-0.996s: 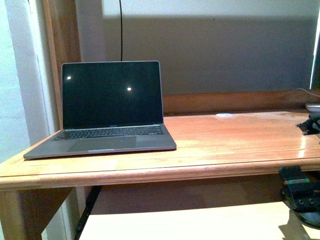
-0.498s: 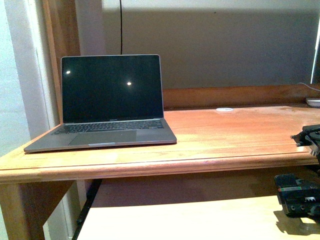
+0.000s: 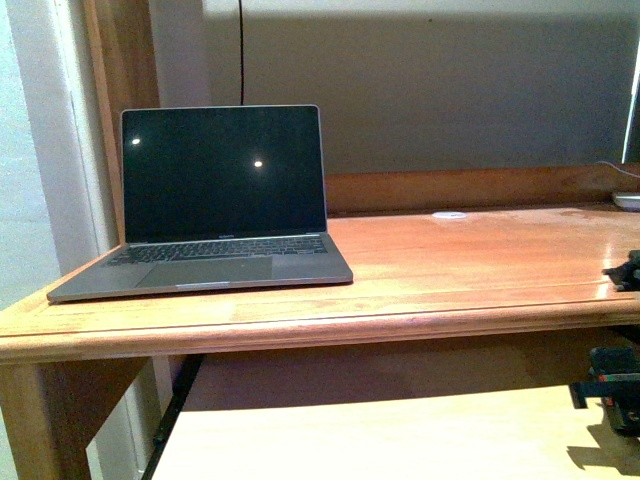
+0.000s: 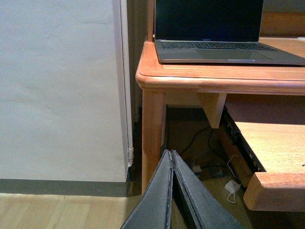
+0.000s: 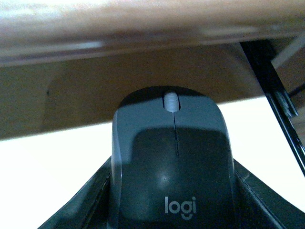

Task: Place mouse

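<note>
"logi" on the mouse

Quick tally: one laptop and one wooden desk are counted. Two light spots are seen on the screen. One small white disc and one black cable are spotted too. One pull-out shelf is counted as well. In the right wrist view, just one logi-branded mouse is seen, with one scroll wheel.
</note>
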